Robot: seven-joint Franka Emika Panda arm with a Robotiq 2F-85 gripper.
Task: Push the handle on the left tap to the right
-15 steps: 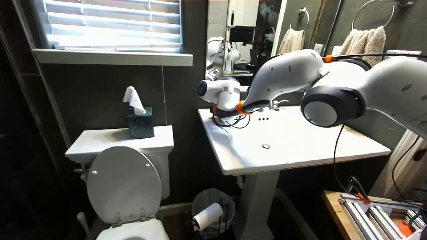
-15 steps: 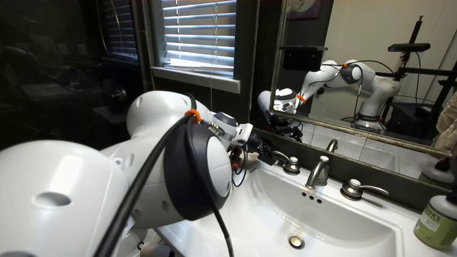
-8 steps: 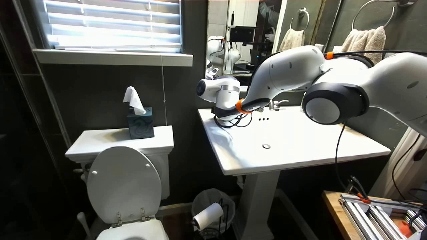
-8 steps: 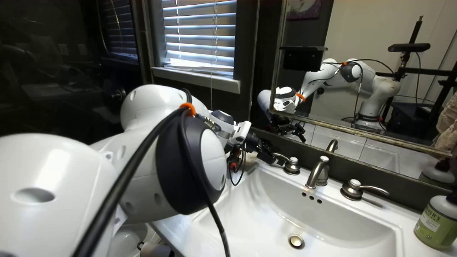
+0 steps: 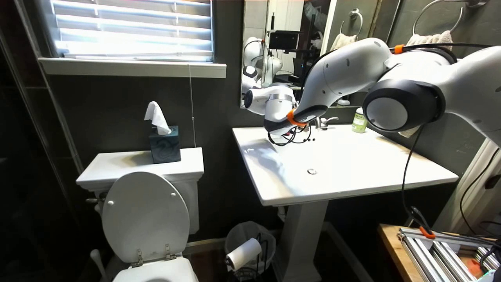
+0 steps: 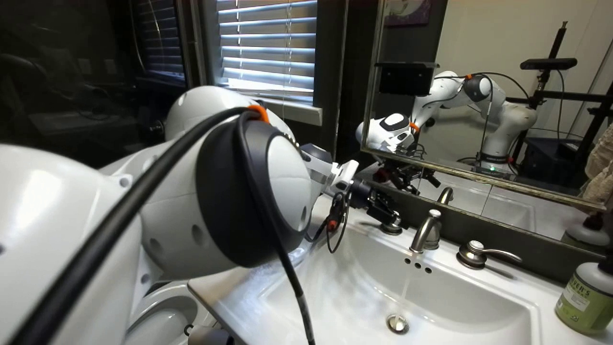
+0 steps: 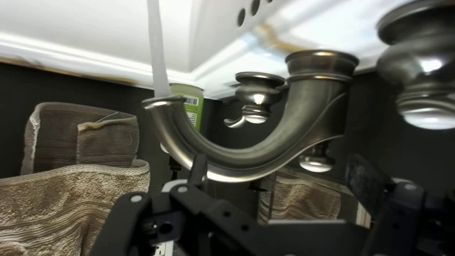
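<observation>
The left tap, a short metal body with a pale round cap, stands on the sink's back rim in an exterior view. Its handle is hidden behind my gripper there and is out of view in the wrist view. My gripper is right at the tap's top; contact cannot be made out. In the wrist view, which is upside down, my gripper has its fingers wide apart with nothing held. The near left tap is at the right edge there. The curved spout is close in front, with water running from it.
The spout stands right of the left tap, with the right tap beyond. A green soap bottle is at the far right. The mirror rises behind the rim. A towel hangs in the wrist view.
My gripper has moved right along the back rim, from the handle's left end to the tap body. The handle, visible before, is now hidden. Water now runs from the spout into the basin.
</observation>
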